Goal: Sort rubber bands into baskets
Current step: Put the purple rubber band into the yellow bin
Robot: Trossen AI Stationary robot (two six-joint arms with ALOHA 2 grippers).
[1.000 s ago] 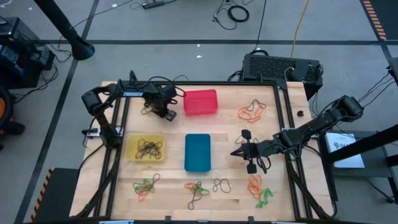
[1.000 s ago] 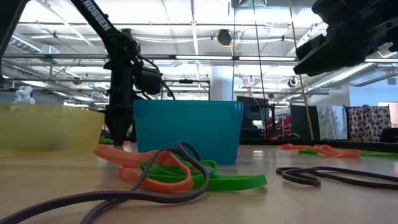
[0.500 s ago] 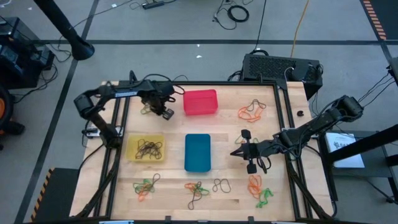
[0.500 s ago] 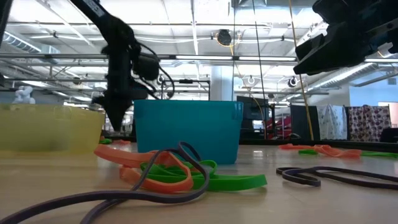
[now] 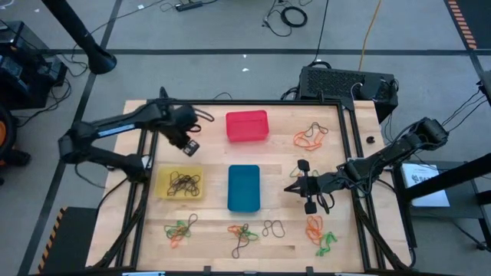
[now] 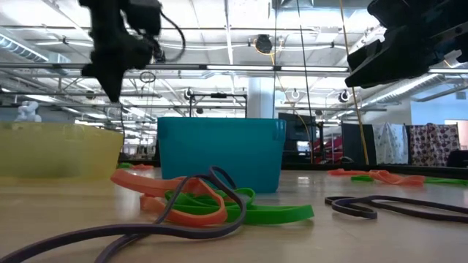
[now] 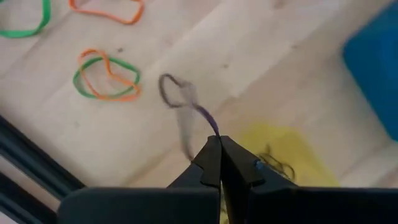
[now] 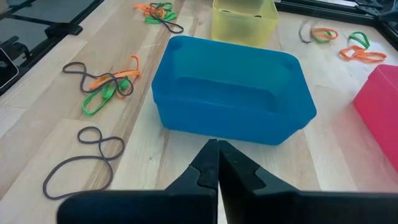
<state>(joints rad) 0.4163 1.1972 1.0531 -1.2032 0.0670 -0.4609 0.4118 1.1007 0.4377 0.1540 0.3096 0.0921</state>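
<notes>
Lifted clear of the far-left bands, left gripper (image 7: 219,140) pinches a dark rubber band (image 7: 181,99) above yellow basket (image 5: 181,182); right gripper (image 5: 294,186) closed, idle.

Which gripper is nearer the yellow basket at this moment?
Left. The left gripper hangs just past the yellow basket; the right gripper waits beyond the blue basket.
</notes>
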